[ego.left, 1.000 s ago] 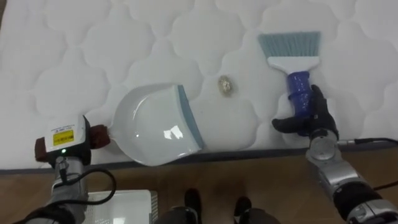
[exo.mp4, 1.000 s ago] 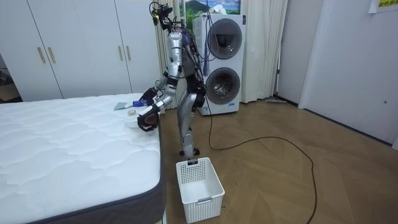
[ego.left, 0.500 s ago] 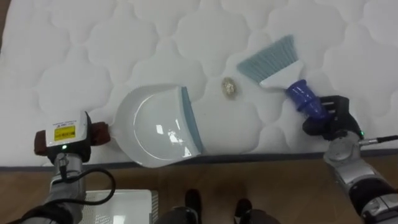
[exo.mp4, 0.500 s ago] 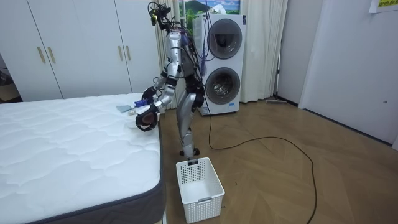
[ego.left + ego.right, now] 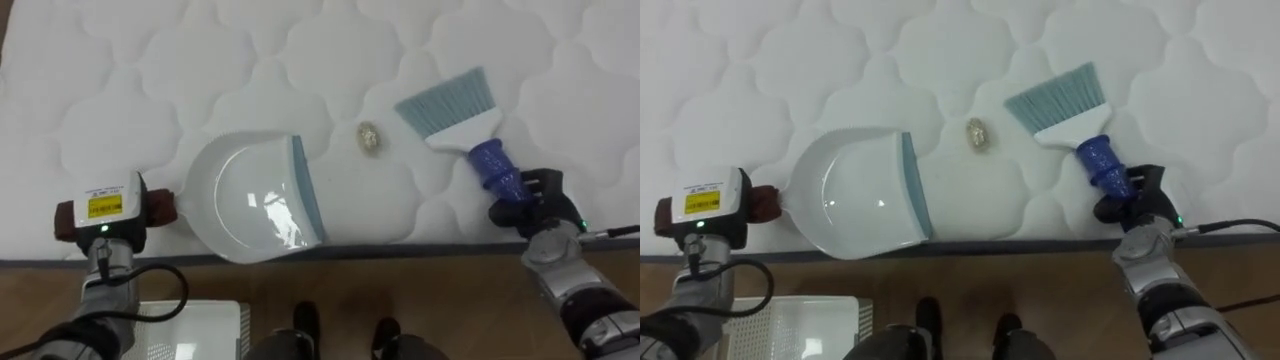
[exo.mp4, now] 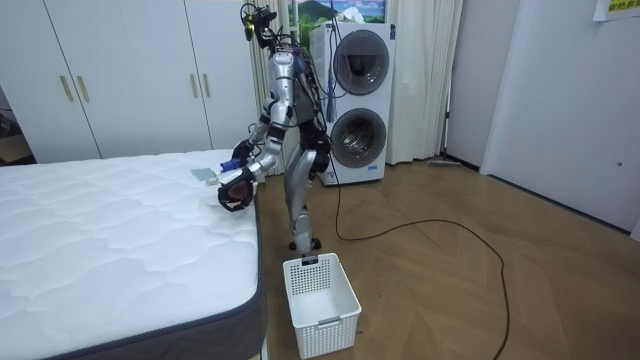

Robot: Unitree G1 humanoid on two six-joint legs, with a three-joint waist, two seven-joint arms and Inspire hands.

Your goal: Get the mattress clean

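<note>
**Bed edge: hand brush and dustpan either side of one scrap**

We find the robot standing at the side of the bed (image 6: 120, 240), with a white laundry basket (image 6: 320, 292) on the floor near its feet. The right robot hand (image 5: 530, 205) is clamped round the blue handle of the hand brush (image 5: 455, 105), whose bristles angle away over the quilted mattress (image 5: 120, 80). The left robot hand (image 5: 105, 212) sits at the handle end of the white dustpan (image 5: 255, 195), closed on it. A small crumpled scrap (image 5: 369, 137) lies on the mattress between the dustpan's lip and the bristles, touching neither.
</note>
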